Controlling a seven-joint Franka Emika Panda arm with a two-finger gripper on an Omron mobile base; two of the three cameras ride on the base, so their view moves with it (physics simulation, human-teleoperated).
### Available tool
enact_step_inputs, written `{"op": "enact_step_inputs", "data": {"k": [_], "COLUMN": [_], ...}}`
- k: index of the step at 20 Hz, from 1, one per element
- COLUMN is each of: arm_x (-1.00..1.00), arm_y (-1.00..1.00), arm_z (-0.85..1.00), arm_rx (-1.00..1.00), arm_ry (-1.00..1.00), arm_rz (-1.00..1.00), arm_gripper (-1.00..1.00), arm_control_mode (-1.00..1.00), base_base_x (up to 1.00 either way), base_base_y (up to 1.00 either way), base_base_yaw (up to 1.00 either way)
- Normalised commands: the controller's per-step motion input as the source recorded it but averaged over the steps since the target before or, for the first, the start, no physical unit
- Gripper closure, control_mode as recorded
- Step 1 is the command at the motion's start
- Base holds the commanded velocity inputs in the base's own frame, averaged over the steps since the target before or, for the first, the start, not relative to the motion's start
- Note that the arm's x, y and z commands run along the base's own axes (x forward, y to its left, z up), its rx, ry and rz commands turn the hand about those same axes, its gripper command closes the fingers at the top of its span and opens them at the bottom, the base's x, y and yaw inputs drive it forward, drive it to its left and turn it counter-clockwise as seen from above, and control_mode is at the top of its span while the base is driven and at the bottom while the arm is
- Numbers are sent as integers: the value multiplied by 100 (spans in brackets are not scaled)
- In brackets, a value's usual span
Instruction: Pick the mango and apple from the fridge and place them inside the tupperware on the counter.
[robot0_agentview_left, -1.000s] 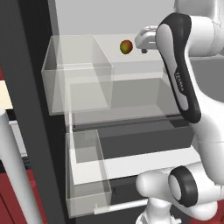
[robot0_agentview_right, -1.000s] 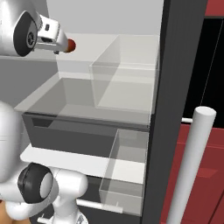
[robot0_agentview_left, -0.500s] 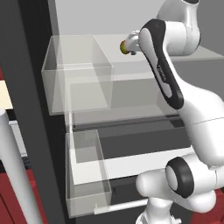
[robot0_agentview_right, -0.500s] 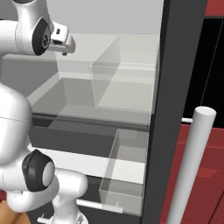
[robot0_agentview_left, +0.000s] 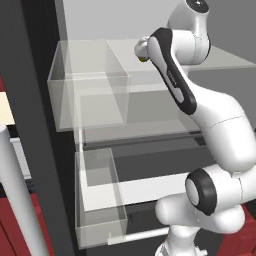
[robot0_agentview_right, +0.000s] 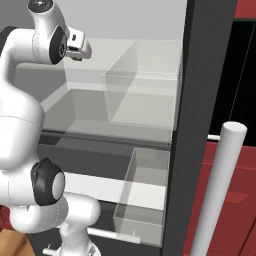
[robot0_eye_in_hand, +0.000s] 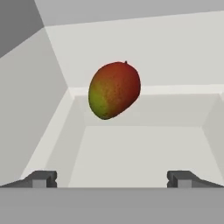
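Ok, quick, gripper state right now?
Gripper: open, holding nothing; the red-and-green oval mango sits ahead of its fingertips, untouched.

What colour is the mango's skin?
Red shading into green-yellow on one side, the mango shows best in the hand view.

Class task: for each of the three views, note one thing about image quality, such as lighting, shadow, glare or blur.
Hand view: the mango is sharp and evenly lit, with no glare. Left base view: flat rendered light, and the clear bin looks hazy. Right base view: the fridge frame is a featureless dark band, without blur.
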Motion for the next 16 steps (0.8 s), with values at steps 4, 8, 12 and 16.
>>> {"op": "enact_step_inputs", "data": {"k": [4, 8, 12, 16], "arm_x": [47, 42, 43, 38], "arm_y": [4, 0, 0, 2], "arm_z": [-1, -1, 0, 0], "arm_rx": [0, 0, 0, 0], "arm_ry": [-1, 0, 0, 0], "arm_rz": [0, 0, 0, 0], "arm_gripper": [-100, -100, -100, -100], "arm_control_mode": [-100, -100, -100, -100], "base_base_x": [0, 0, 0, 0], "base_base_y": [0, 0, 0, 0], "base_base_yaw": [0, 0, 0, 0]}}
